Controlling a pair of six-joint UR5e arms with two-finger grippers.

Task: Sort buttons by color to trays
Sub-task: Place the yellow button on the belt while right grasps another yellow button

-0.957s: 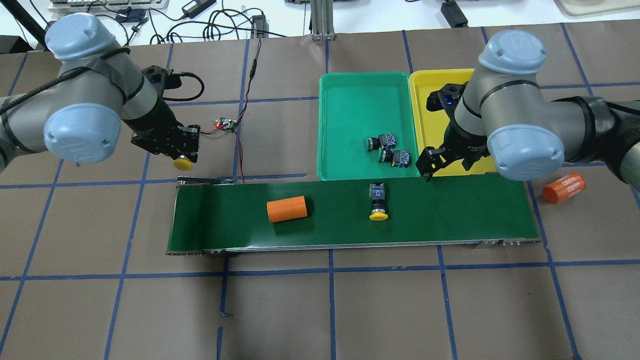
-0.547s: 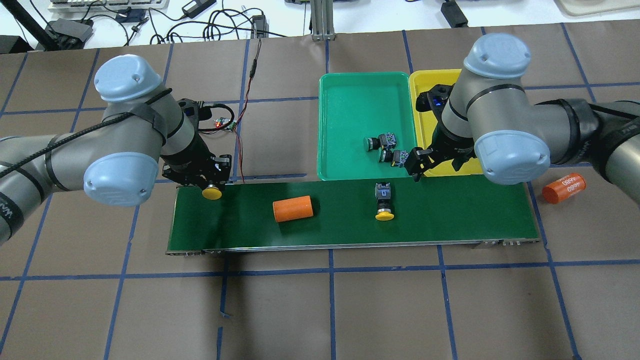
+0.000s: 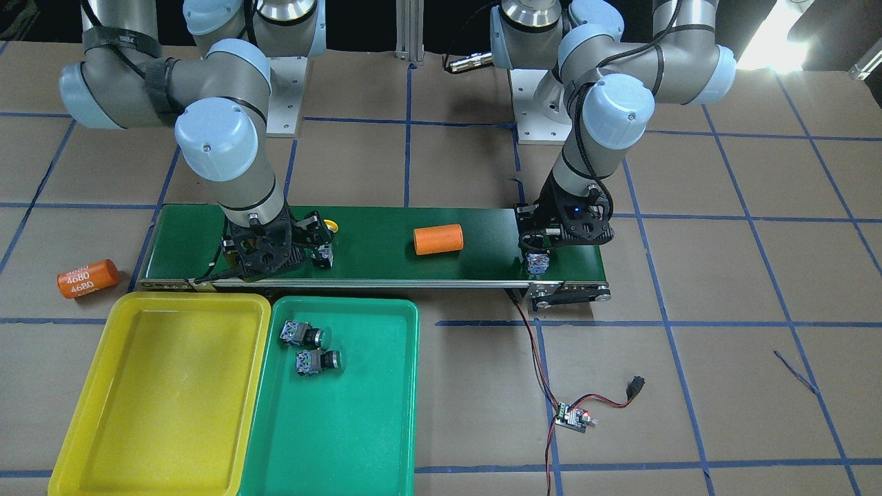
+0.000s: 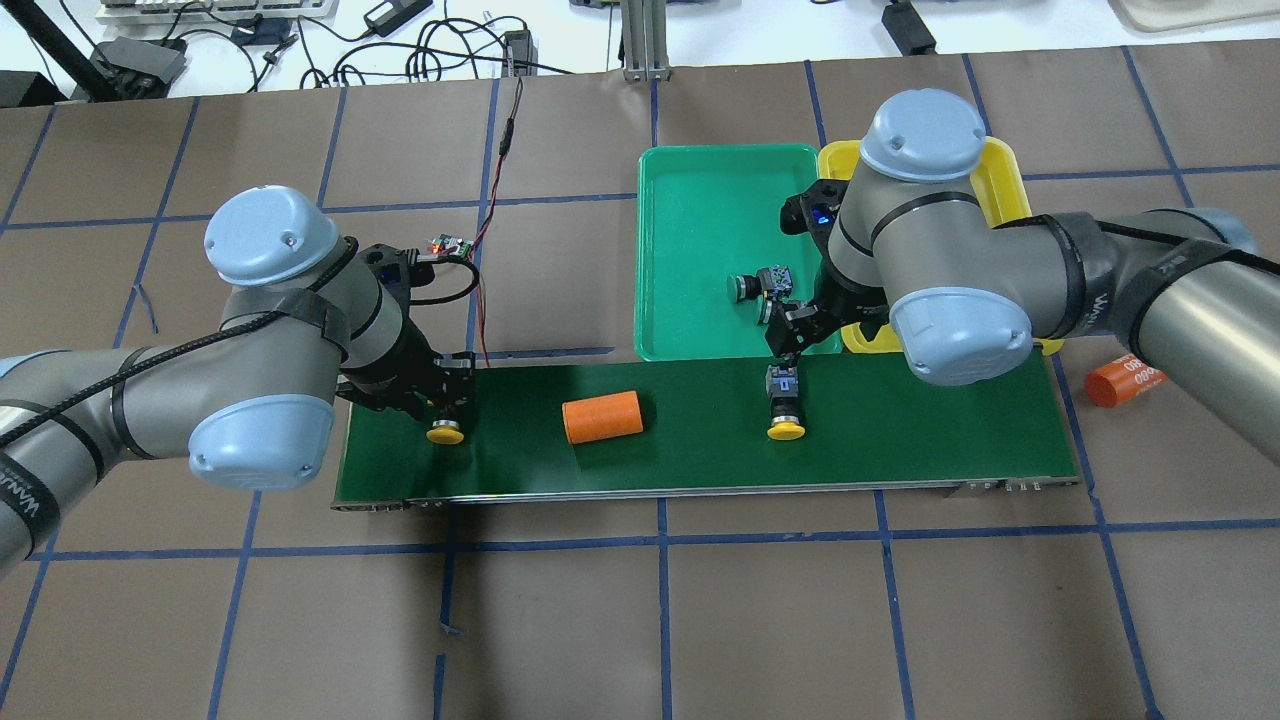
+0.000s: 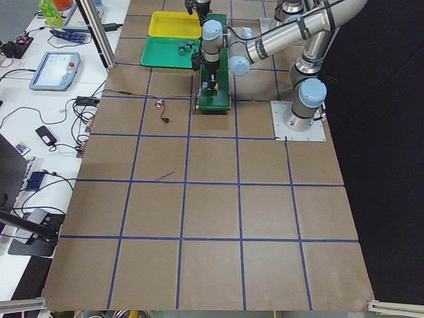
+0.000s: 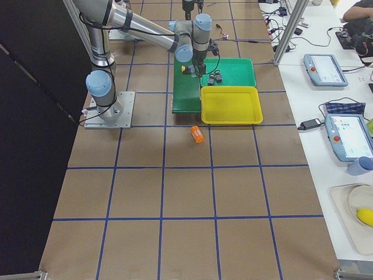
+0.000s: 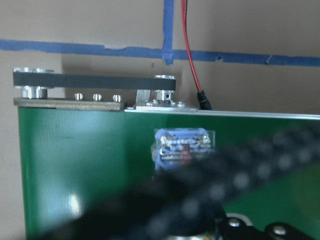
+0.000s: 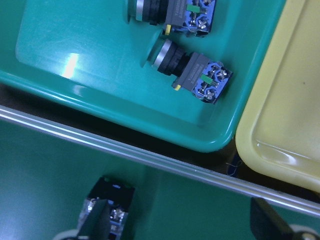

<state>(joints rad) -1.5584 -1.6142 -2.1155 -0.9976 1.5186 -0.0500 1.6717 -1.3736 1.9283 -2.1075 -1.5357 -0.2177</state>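
While the left hand (image 4: 447,402) clamps one yellow mushroom-capped black button (image 4: 446,433) over the left end of the dark green conveyor belt (image 4: 900,430), the right hand (image 4: 788,340), fingers (image 8: 270,226) apart, hangs above the second yellow-capped button (image 4: 786,412). It lies across the belt, cap toward the robot, contact block (image 4: 783,380) under the hand.

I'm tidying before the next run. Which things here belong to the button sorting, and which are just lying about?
Job: green buttons, held yellow button, other yellow button, green tray, yellow tray, belt.
Lying about: orange cylinder, 4680 cylinder, circuit board.
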